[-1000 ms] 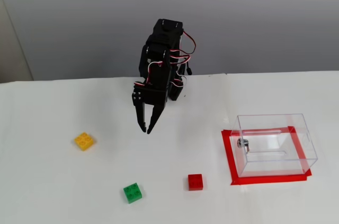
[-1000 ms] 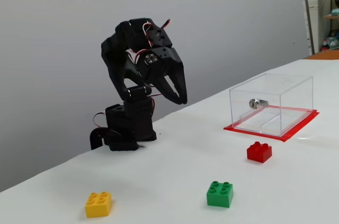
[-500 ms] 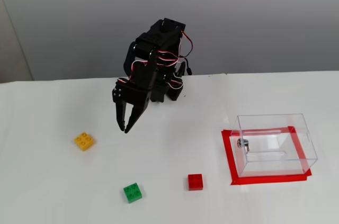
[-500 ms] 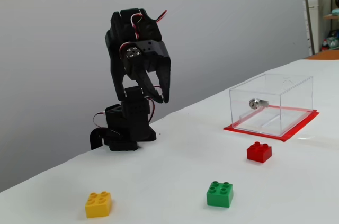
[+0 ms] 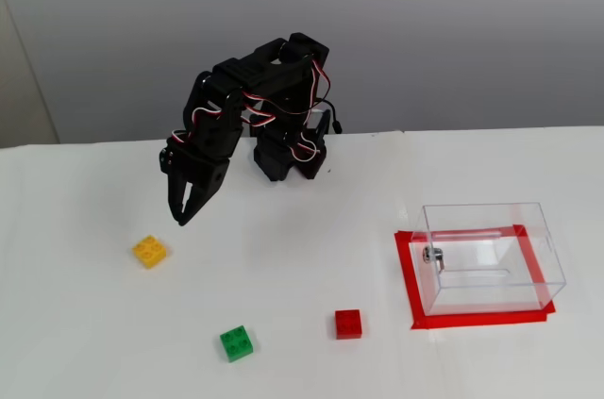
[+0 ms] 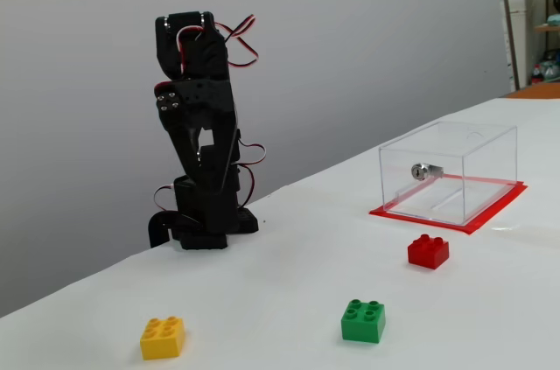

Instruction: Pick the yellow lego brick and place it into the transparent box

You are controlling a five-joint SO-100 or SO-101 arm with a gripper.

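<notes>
The yellow lego brick lies alone on the white table, at the left in both fixed views. My gripper hangs in the air, pointing down, a little above and to the right of the brick without touching it. Its fingertips sit together and hold nothing. In the low side view the black arm is folded over its base and the fingers are hard to make out. The transparent box stands far to the right, with nothing inside but its small metal fitting.
A green brick and a red brick lie near the table's front. The box stands inside a red tape rectangle. The arm's base sits at the table's back edge, before a grey wall.
The arm has swung left across the table, carrying the gripper from near the middle to just beside the yellow brick. The bricks and the box have not moved.
</notes>
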